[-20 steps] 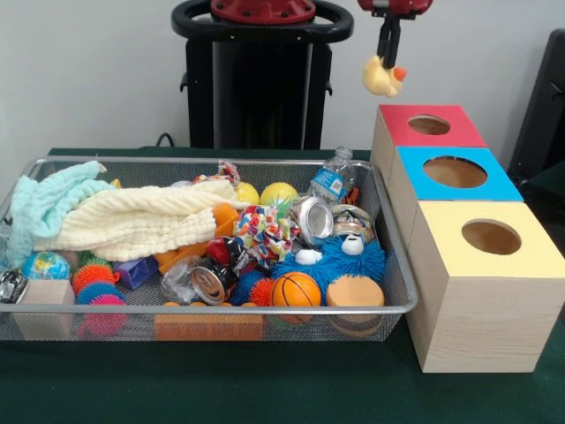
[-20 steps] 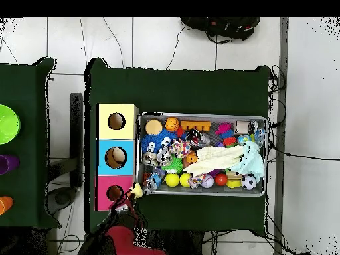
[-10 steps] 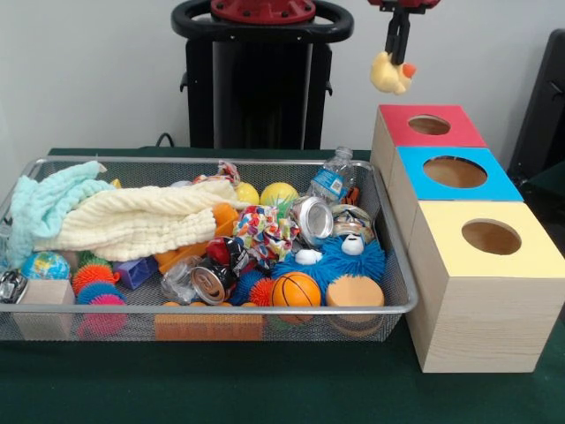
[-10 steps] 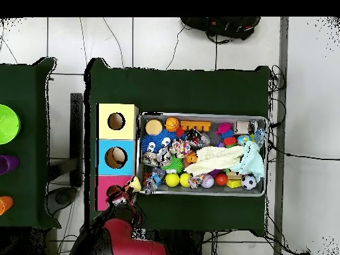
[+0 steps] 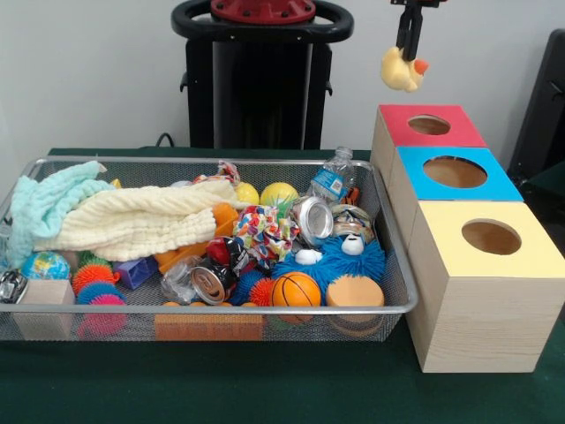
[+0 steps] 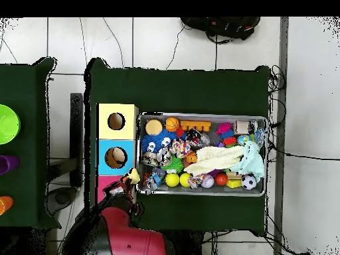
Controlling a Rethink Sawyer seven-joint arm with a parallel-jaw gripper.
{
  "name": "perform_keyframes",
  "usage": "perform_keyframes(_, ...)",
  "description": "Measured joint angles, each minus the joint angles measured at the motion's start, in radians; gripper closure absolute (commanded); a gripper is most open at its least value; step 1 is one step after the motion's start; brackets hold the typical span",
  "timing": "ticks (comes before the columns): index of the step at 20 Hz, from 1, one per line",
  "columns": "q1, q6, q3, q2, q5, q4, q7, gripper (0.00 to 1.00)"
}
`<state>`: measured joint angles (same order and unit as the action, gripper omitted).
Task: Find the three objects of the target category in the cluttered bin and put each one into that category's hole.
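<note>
Carrying a yellow rubber duck (image 5: 403,70) in my claw (image 5: 409,46), which is pinched shut on the top of it, I have it dangling high above the counter (image 5: 265,389), up and just to the bin side of the red-topped box (image 5: 430,125), not yet over its hole (image 5: 429,124). So as I judge it, one find is out of the mesh bin (image 5: 388,309) and in transit, but nothing is dropped yet; it still has to be brought over an opening and let go, and I take the red box to be the intended one only because it is nearest. How many of the three are already delivered I cannot say: the holes in the red box, the blue-topped box (image 5: 455,172) and the yellow-topped box (image 5: 491,237) show only dim interiors from the front, and from overhead the red box (image 6: 106,191) is partly covered by my arm (image 6: 123,239). What remains in the bin is hard to sort too, since the cream towel (image 5: 132,219) and the pale green cloth (image 5: 40,205) cover a good share of the clutter, so any more ducks could lie underneath. My claw's upper part is cut off at the top edge.
</note>
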<state>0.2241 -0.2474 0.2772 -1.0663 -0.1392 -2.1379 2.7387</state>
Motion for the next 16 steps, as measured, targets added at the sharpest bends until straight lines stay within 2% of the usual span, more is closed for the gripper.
perform_keyframes(8,0.021,0.000,0.023,0.037,-0.009,0.047,0.000,1.00)
perform_keyframes(16,0.052,0.000,0.036,0.106,-0.040,0.083,0.000,1.00)
